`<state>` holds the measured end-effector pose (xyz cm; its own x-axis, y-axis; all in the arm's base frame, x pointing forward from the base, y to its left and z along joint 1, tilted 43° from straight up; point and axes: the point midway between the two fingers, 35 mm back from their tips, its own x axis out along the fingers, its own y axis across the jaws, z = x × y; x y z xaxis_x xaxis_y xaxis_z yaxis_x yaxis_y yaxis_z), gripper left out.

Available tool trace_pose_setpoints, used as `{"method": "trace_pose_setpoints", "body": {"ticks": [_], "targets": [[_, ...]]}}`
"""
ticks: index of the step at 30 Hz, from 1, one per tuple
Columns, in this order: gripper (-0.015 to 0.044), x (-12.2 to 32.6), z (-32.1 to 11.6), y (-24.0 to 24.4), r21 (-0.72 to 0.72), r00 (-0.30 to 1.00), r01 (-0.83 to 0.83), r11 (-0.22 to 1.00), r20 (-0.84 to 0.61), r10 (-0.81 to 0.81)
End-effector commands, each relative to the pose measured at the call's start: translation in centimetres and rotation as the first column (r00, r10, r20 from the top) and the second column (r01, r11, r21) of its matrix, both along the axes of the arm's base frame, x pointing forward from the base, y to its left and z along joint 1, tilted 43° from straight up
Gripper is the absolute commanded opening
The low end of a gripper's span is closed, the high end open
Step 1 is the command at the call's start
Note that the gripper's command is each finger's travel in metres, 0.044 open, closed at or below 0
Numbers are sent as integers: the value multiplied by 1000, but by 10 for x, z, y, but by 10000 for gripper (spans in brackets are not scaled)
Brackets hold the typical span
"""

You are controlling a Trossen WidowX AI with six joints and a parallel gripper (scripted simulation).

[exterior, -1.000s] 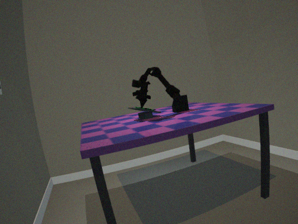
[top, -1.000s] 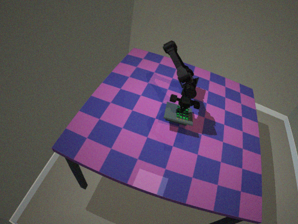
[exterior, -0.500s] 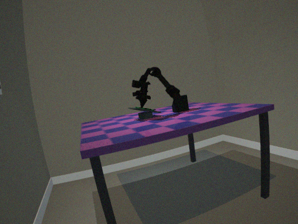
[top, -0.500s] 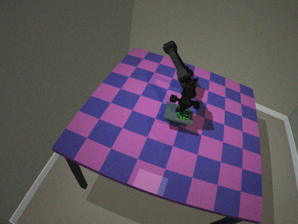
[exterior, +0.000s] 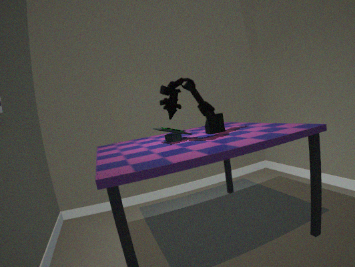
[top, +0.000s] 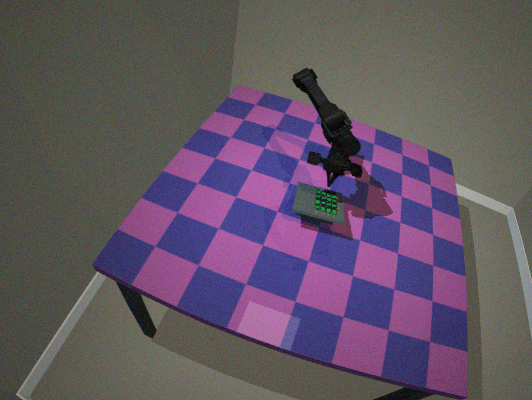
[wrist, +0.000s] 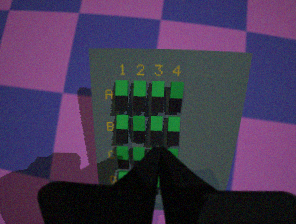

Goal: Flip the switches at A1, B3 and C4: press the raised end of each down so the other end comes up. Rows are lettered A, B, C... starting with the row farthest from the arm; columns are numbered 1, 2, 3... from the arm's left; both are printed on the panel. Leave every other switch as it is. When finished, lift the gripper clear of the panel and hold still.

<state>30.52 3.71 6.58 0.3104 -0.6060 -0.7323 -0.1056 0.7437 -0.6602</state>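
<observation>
Wrist view: gripper pinched closed, empty, hanging above switch panel near the table's middle, toward its far edge; which switches are flipped, cannot tell; lift-off looks underway

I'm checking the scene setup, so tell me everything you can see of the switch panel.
The flat grey-green rectangular switch panel sits on a small dark block on the pink-and-purple checkered table. It carries a grid of green rocker switches, with yellow column numbers 1 to 4 and row letters. The black end effector, shut and empty, hangs above without touching.
</observation>
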Motion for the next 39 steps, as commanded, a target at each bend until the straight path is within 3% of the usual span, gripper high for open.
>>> {"method": "trace_pose_setpoints", "body": {"ticks": [1,12,39], "targets": [[0,-22,4,-16,-10,1000,8,1000,-12,-8],[0,-24,-19,-46,-15,999,26,1000,-30,-26],[0,-17,-37,-62,-16,999,25,1000,-30,-26]]}}
